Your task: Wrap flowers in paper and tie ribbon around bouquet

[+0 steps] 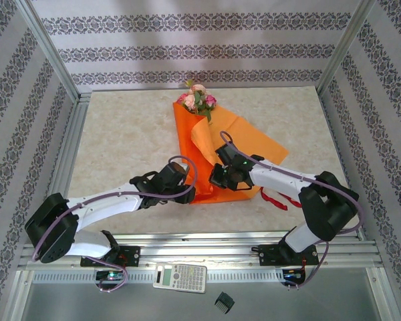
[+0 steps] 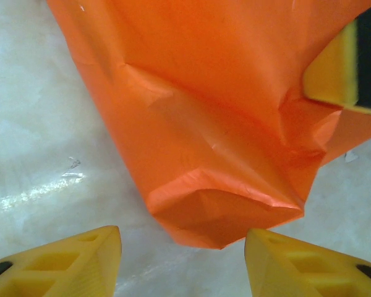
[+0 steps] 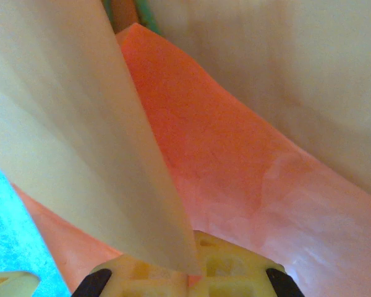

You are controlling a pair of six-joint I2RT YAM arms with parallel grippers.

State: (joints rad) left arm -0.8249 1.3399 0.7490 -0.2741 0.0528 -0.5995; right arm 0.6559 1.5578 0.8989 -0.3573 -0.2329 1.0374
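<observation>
Pink and cream flowers (image 1: 198, 99) lie at the far end of the orange paper (image 1: 217, 144) on the table. The paper is still spread wide, not yet wrapped into a bouquet. My right gripper (image 1: 220, 175) (image 3: 195, 275) is shut on a raised fold of the paper (image 3: 222, 161) near its lower end. My left gripper (image 1: 187, 189) (image 2: 182, 244) is open, its yellow fingers (image 2: 80, 260) low over the table on either side of the paper's creased bottom tip (image 2: 216, 216), not touching it. The dark red ribbon (image 1: 275, 199) lies curled by the right arm.
The marble-patterned table (image 1: 120, 134) has bare room to the left of the paper. Patterned walls and metal posts close in three sides. A calculator (image 1: 180, 277) and a small black piece (image 1: 224, 302) lie beyond the near rail, between the arm bases.
</observation>
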